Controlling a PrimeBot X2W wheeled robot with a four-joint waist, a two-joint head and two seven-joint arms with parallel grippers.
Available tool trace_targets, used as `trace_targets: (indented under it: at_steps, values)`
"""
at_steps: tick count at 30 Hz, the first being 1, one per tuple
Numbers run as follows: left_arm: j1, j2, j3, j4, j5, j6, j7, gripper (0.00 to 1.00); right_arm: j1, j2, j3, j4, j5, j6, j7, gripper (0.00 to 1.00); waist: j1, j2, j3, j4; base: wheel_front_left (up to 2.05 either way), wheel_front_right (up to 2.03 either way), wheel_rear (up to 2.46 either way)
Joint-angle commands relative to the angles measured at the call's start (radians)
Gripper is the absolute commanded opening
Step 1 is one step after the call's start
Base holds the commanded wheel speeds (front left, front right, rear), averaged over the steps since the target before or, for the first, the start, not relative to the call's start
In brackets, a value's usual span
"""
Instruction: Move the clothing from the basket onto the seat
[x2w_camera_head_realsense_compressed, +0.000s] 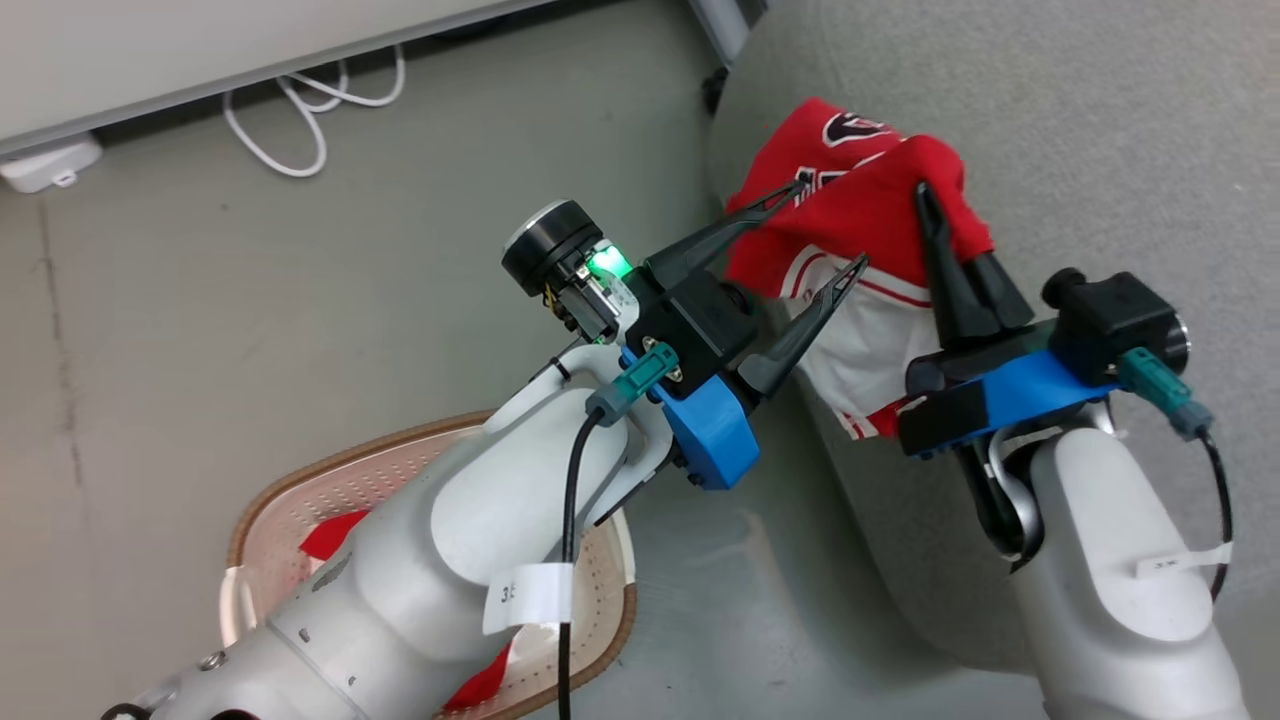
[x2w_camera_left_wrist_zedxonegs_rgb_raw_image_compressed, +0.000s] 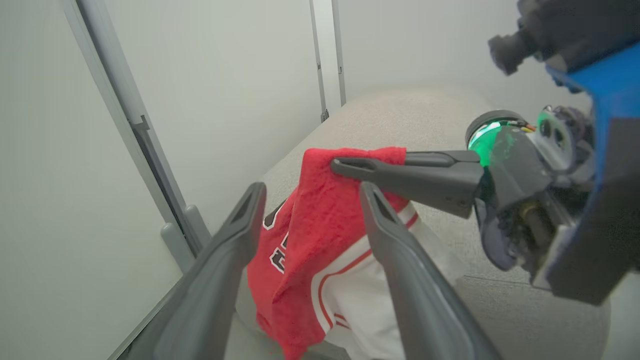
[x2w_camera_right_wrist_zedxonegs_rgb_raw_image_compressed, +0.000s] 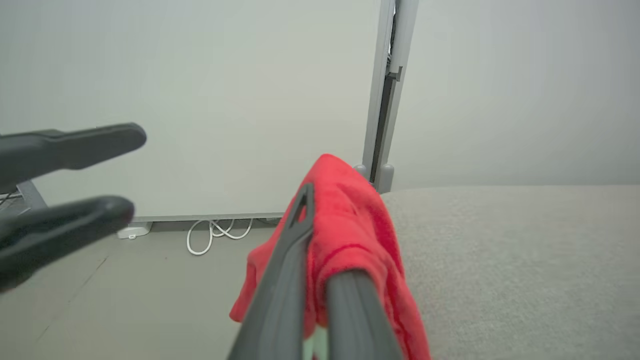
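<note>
A red jersey (x2w_camera_head_realsense_compressed: 870, 200) with white lining hangs over the left edge of the grey seat (x2w_camera_head_realsense_compressed: 1100, 120), lifted at its top. My right gripper (x2w_camera_head_realsense_compressed: 922, 195) is shut on that raised red fold; in the right wrist view the cloth (x2w_camera_right_wrist_zedxonegs_rgb_raw_image_compressed: 350, 220) drapes over the right gripper (x2w_camera_right_wrist_zedxonegs_rgb_raw_image_compressed: 320, 200). Just left of the jersey my left gripper (x2w_camera_head_realsense_compressed: 830, 225) stands open, its fingertips at the fabric's edge, gripping nothing. The left wrist view has the jersey (x2w_camera_left_wrist_zedxonegs_rgb_raw_image_compressed: 310, 240) beyond the open left gripper (x2w_camera_left_wrist_zedxonegs_rgb_raw_image_compressed: 312, 190). At lower left, the basket (x2w_camera_head_realsense_compressed: 300, 500) holds more red clothing (x2w_camera_head_realsense_compressed: 330, 535), partly hidden by my left arm.
The basket sits on grey floor beside the seat's rounded corner. A white cable (x2w_camera_head_realsense_compressed: 300, 110) and a white box (x2w_camera_head_realsense_compressed: 50, 165) lie by the wall base at the far left. A metal post (x2w_camera_right_wrist_zedxonegs_rgb_raw_image_compressed: 385, 100) rises behind the seat's corner.
</note>
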Motion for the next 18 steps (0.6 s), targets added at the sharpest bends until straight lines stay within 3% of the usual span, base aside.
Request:
trace_targets:
  at_steps: [1, 10, 18]
  values:
    - [-0.019, 0.007, -0.007, 0.005, -0.003, 0.000, -0.003, 1.00, 0.008, -0.001, -0.016, -0.014, 0.004, 0.000, -0.004, 0.00, -0.0001, -0.0001, 0.024, -0.036, 0.00, 0.00, 0.00]
    - [-0.013, 0.022, -0.071, 0.012, -0.015, 0.000, 0.001, 1.00, 0.064, -0.001, -0.100, -0.069, 0.001, 0.000, -0.004, 0.00, -0.0001, -0.0001, 0.050, -0.102, 0.00, 0.00, 0.00]
    - [0.002, 0.027, -0.095, 0.019, -0.021, 0.000, -0.001, 1.00, 0.115, -0.001, -0.119, -0.089, -0.005, 0.000, -0.004, 0.00, -0.0001, -0.0001, 0.057, -0.119, 0.00, 0.00, 0.00]
